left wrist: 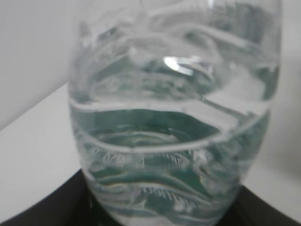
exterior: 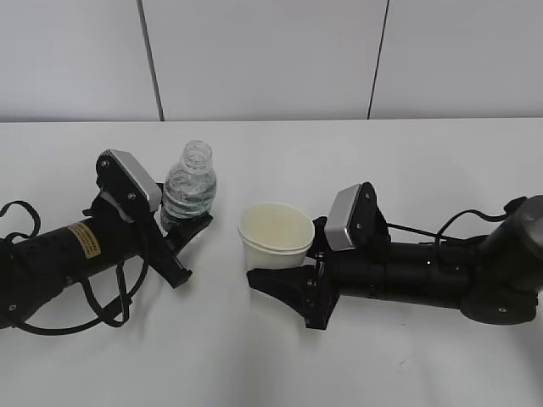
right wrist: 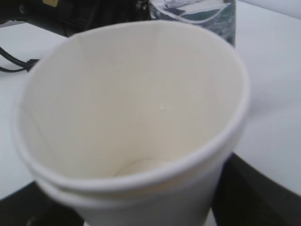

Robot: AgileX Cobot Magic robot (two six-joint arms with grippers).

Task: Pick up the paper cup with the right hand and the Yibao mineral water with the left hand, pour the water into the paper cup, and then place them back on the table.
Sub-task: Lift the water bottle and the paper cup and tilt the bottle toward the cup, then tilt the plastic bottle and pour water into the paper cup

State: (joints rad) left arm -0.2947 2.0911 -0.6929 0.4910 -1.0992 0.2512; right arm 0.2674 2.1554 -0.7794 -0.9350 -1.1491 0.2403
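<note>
The Yibao mineral water (exterior: 189,188) is held uncapped just above the table (exterior: 280,365), left of centre. My left gripper (exterior: 188,233) is shut on its lower body. In the left wrist view the bottle (left wrist: 174,117) fills the frame, with water (left wrist: 155,188) in it and black fingers (left wrist: 37,212) at both lower corners. The paper cup (exterior: 276,236) sits right of the bottle, held low over the table. My right gripper (exterior: 284,259) is shut on it. In the right wrist view the cup (right wrist: 141,94) has a squeezed oval rim and a dry bottom, with the bottle (right wrist: 207,16) behind it.
Black cables (exterior: 102,305) loop on the table beside the left arm, and another cable (exterior: 450,225) runs behind the right arm. A white panelled wall (exterior: 271,59) closes the far edge of the table.
</note>
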